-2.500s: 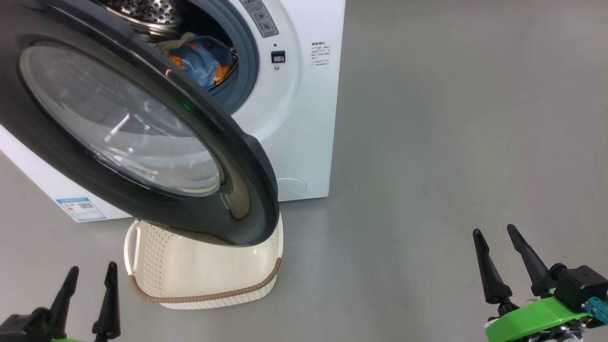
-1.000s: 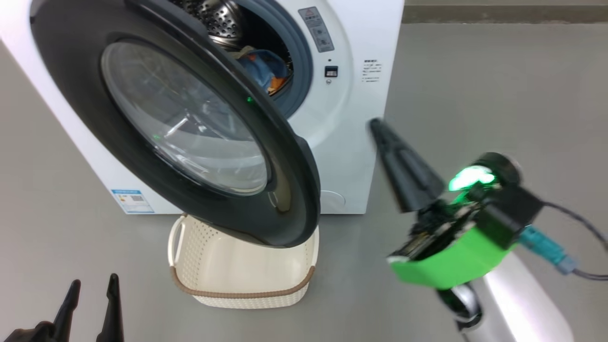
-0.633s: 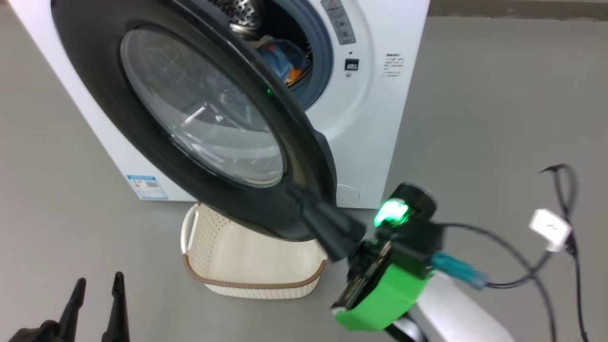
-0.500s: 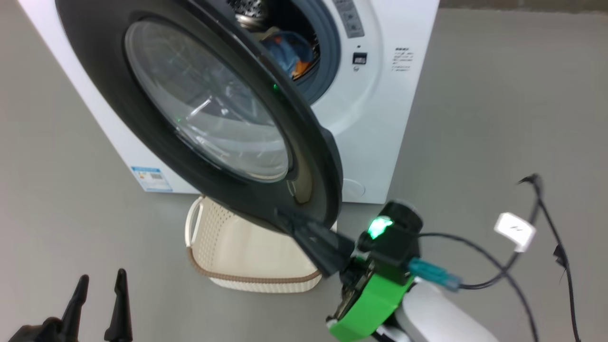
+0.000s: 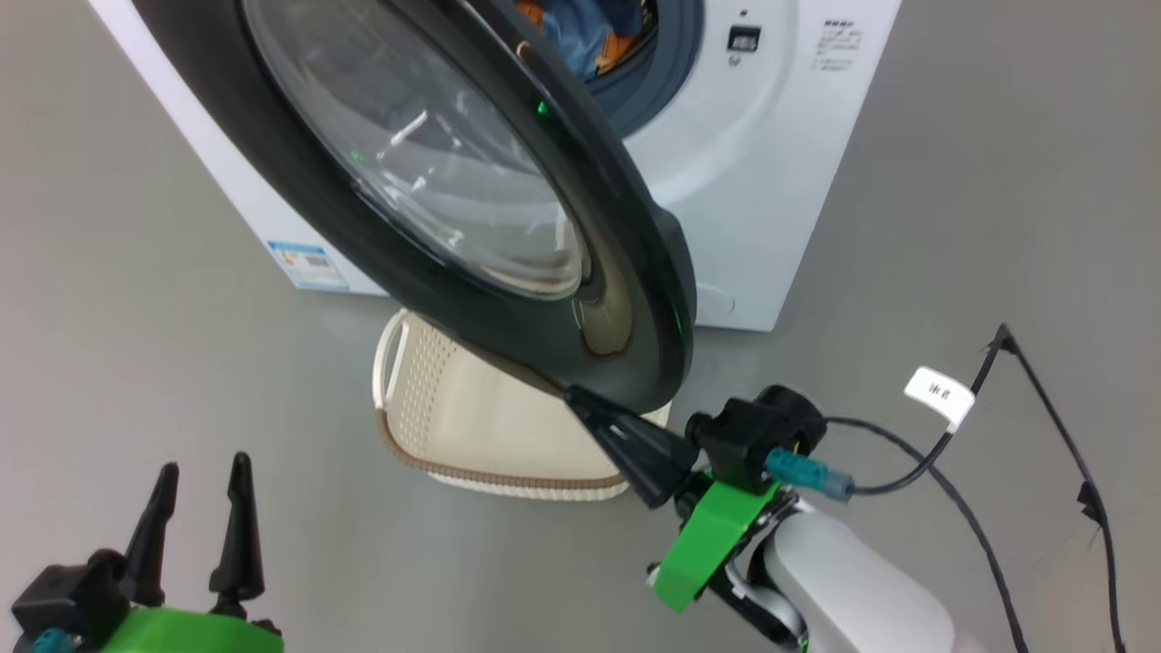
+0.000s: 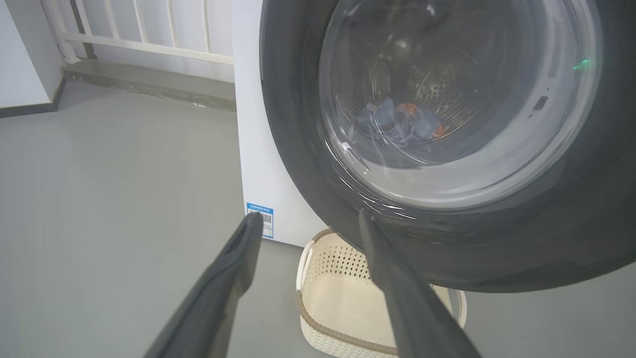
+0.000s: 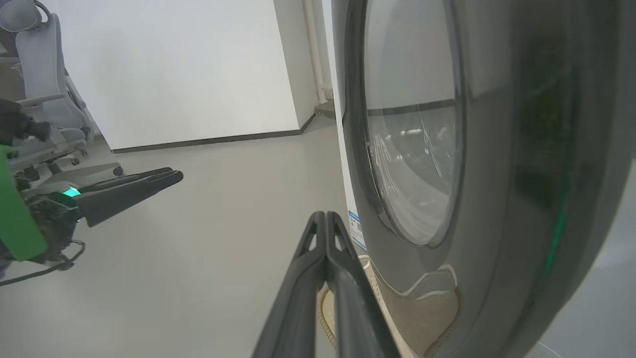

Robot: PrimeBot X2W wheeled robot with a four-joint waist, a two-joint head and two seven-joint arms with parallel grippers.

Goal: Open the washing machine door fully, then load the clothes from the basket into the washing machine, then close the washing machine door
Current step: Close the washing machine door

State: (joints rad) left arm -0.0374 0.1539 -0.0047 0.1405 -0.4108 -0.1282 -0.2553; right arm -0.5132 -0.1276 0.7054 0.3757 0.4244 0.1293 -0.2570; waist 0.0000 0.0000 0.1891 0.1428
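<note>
The washing machine door (image 5: 435,172) stands swung out from the washing machine (image 5: 762,181), hanging over the basket (image 5: 472,426) on the grey floor (image 5: 136,363). In the head view, blue and orange clothes (image 5: 590,27) lie inside the machine's mouth. The right gripper (image 5: 573,394), fingers pressed together and holding nothing, has its tip right at the door's lower black rim; I can't tell whether it touches. The left gripper (image 5: 204,464) sits low on the left, fingers spread wide and empty, well apart from the door.

In the left wrist view, those spread fingers are below and to the left of the door's glass, with the clothes visible through it in the drum (image 6: 447,89) and the basket below.

In the right wrist view, the pressed-together fingers point along the door's face, just beside it. The left gripper shows at the left, near a chair (image 7: 35,59).
</note>
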